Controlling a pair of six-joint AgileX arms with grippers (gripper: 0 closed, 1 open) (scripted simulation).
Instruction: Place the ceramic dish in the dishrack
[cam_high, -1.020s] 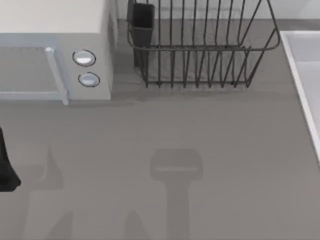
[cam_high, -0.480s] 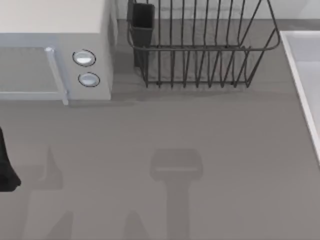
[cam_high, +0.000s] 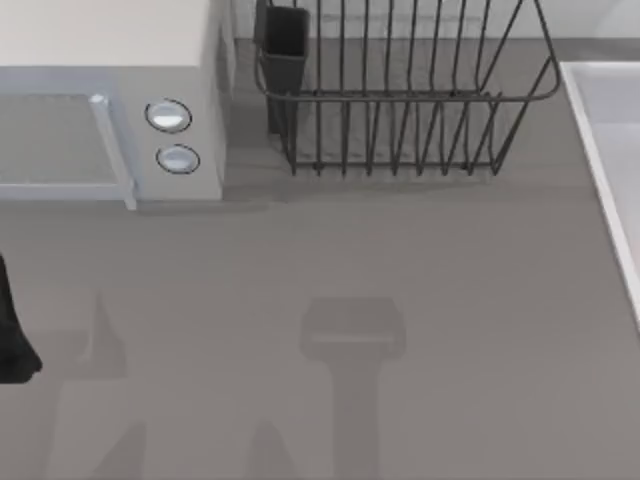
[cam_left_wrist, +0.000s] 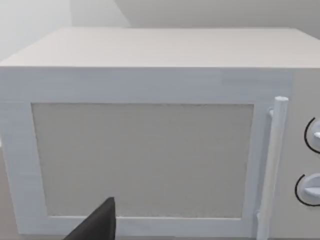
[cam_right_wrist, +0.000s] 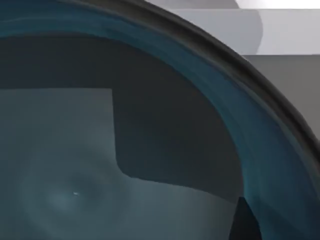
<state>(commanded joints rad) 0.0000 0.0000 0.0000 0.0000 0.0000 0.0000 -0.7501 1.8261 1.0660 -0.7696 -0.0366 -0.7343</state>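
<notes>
Whether the right gripper's pincer was wide, narrow or holding anything could not be told; its wrist camera sat close above the blue-rimmed ceramic dish (cam_right_wrist: 150, 150). Farther out, the dishrack (cam_high: 400, 95) stood at the table's (cam_high: 400, 260) far edge, just beside the pale microwave (cam_high: 110, 100). Left arm (cam_high: 12, 330) hung at the table's left edge, facing the microwave door.
</notes>
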